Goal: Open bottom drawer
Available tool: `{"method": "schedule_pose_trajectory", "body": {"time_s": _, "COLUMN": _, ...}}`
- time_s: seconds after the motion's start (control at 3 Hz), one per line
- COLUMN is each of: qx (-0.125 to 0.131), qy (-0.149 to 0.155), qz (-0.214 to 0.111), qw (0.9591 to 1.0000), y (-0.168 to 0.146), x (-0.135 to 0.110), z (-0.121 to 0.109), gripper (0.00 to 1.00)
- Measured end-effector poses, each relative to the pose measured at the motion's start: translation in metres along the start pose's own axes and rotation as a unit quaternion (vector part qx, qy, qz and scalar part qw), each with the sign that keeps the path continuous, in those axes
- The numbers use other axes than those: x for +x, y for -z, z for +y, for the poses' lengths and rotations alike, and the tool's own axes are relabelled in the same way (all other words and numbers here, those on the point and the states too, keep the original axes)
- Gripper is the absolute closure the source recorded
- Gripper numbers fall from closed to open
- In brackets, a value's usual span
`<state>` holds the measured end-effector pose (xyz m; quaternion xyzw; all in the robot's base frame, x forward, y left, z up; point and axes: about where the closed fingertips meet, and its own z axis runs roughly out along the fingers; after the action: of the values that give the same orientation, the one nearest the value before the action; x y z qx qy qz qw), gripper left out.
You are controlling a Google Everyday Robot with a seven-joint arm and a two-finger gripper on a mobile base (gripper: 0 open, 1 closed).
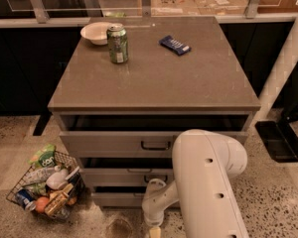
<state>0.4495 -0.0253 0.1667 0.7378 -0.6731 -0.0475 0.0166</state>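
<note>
The bottom drawer (pixel 116 199) is the lowest and narrowest grey front of the cabinet, just above the floor. Its handle is hidden behind my white arm (pixel 208 182). The arm bends down in front of the cabinet's right half. My gripper (pixel 154 230) hangs at the end of the wrist, low in front of the bottom drawer at the frame's lower edge, mostly cut off. The top drawer (pixel 114 144) stands pulled out a little, and the middle drawer (pixel 124 176) sits below it.
On the cabinet top (pixel 154 78) stand a green can (pixel 117 43), a white bowl (pixel 97 32) and a blue packet (pixel 175 44). A wire basket (pixel 44 185) of groceries sits on the floor at left. A white post (pixel 283 68) and a dark base (pixel 278 140) are at right.
</note>
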Motion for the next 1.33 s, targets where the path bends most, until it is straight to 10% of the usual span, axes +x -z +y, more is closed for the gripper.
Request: {"method": "schedule_pose_trajectory", "body": {"time_s": 1.33, "qx": 0.001, "qy": -0.005, "qz": 0.003, "qw": 1.0, "y": -0.0051, "x": 0.0054, "z": -0.0061, "gripper": 0.0}}
